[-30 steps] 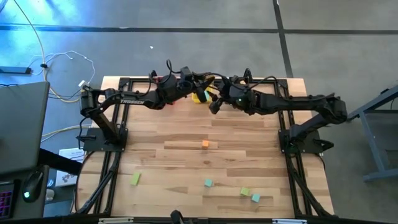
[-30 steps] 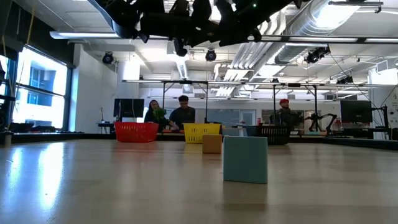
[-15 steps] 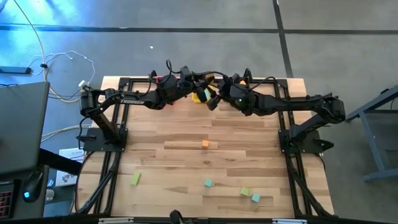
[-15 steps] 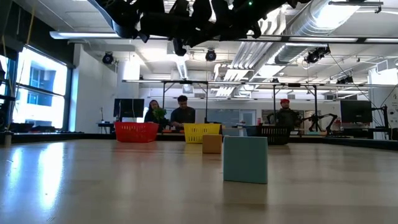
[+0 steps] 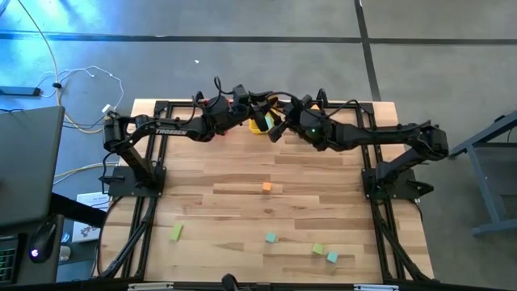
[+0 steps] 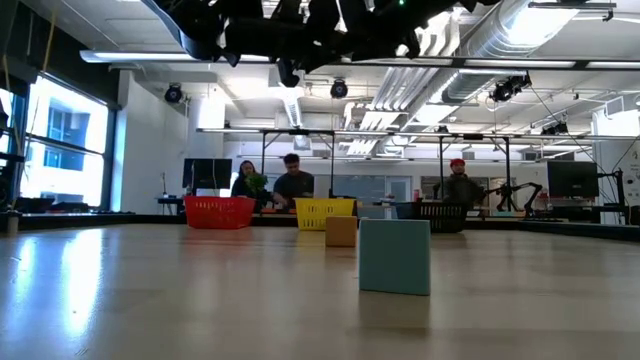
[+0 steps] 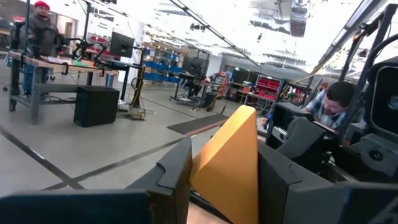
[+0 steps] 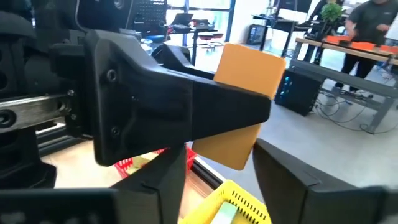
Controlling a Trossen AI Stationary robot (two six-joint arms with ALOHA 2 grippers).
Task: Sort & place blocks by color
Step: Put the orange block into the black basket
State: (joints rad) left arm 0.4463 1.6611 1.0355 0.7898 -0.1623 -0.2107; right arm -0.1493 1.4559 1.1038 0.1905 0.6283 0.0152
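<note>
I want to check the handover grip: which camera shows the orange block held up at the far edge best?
The right wrist view: the orange block shows plainly, clamped in the left gripper. The left wrist view shows it edge-on between that gripper's fingers. The high and low views hide it behind the arms.

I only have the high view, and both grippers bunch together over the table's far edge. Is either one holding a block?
Observer: Yes. The left wrist view shows the left gripper shut on an orange block.
Operator: And the right gripper?
Observer: The right gripper is open. Its fingers are apart, and that same block shows ahead between them.
Operator: What lies under them?
Observer: The yellow bin shows just below the block in the right wrist view, with the red bin beside it.
</note>
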